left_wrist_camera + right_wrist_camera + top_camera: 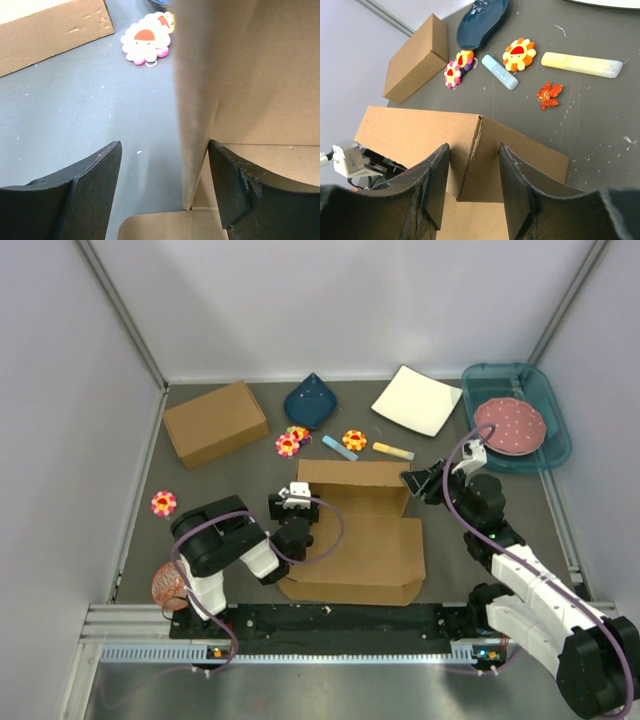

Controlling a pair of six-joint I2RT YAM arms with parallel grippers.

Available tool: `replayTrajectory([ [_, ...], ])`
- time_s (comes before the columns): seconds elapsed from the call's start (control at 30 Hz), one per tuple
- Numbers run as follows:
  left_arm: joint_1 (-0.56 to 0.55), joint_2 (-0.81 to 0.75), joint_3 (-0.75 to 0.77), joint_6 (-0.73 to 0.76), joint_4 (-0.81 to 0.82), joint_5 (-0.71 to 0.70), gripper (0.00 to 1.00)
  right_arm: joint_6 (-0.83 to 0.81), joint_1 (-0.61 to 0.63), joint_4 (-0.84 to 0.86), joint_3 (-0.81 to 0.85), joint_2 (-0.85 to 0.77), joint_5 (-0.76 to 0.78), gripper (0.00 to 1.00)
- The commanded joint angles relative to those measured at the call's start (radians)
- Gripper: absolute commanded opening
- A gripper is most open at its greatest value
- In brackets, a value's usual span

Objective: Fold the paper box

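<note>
The paper box is a brown cardboard cut-out lying mid-table, its back wall raised upright. My left gripper is at the wall's left end. In the left wrist view it is open, and an upright flap edge stands between the jaws, close to the right finger. My right gripper is at the wall's right end. In the right wrist view it is part closed and holds the folded corner between its fingers.
A deeper brown box sits back left. A dark blue dish, a white plate and a teal tray holding a pink plate line the back. Flower toys, a blue marker and a yellow highlighter lie behind the paper box.
</note>
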Motion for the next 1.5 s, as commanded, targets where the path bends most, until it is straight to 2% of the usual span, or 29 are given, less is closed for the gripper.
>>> replayTrajectory([
  [0.0, -0.004, -0.071, -0.045, -0.021, 0.167, -0.03, 0.76, -0.029, 0.015, -0.076, -0.017, -0.005, 0.008, 0.43],
  [0.13, -0.006, -0.124, -0.085, -0.044, 0.22, -0.003, 0.78, -0.026, 0.015, -0.076, -0.016, -0.006, 0.007, 0.43],
  [0.3, -0.006, -0.215, -0.073, -0.095, 0.103, 0.019, 0.75, -0.025, 0.015, -0.078, -0.014, -0.009, 0.008, 0.43],
  [0.4, -0.006, -0.203, -0.079, -0.081, 0.144, 0.028, 0.75, -0.026, 0.015, -0.079, -0.014, -0.008, 0.01, 0.43],
  [0.53, -0.012, -0.224, -0.122, -0.07, 0.18, 0.069, 0.8, -0.026, 0.015, -0.081, -0.014, -0.009, 0.008, 0.43],
  [0.73, -0.021, -0.35, -0.22, -0.053, 0.183, 0.184, 0.91, -0.028, 0.015, -0.088, -0.007, -0.006, 0.011, 0.44],
  [0.83, -0.033, -0.443, -0.255, -0.061, 0.091, 0.211, 0.97, -0.034, 0.015, -0.094, -0.002, -0.009, 0.016, 0.44],
  [0.93, -0.039, -0.535, -0.286, -0.064, 0.007, 0.241, 0.98, -0.038, 0.015, -0.099, 0.001, -0.008, 0.021, 0.44],
  [1.07, -0.041, -0.634, -0.28, -0.105, -0.107, 0.2, 0.98, -0.041, 0.015, -0.098, 0.006, -0.009, 0.025, 0.44],
  [1.23, -0.039, -0.585, -0.202, -0.105, -0.076, 0.149, 0.97, -0.04, 0.015, -0.094, 0.009, -0.005, 0.024, 0.44],
  [1.33, -0.039, -0.461, -0.121, -0.052, -0.058, 0.137, 0.92, -0.038, 0.015, -0.091, 0.007, -0.005, 0.021, 0.44],
  [1.47, -0.039, -0.317, -0.077, -0.013, 0.117, 0.136, 0.83, -0.035, 0.016, -0.093, 0.0, -0.008, 0.018, 0.44],
])
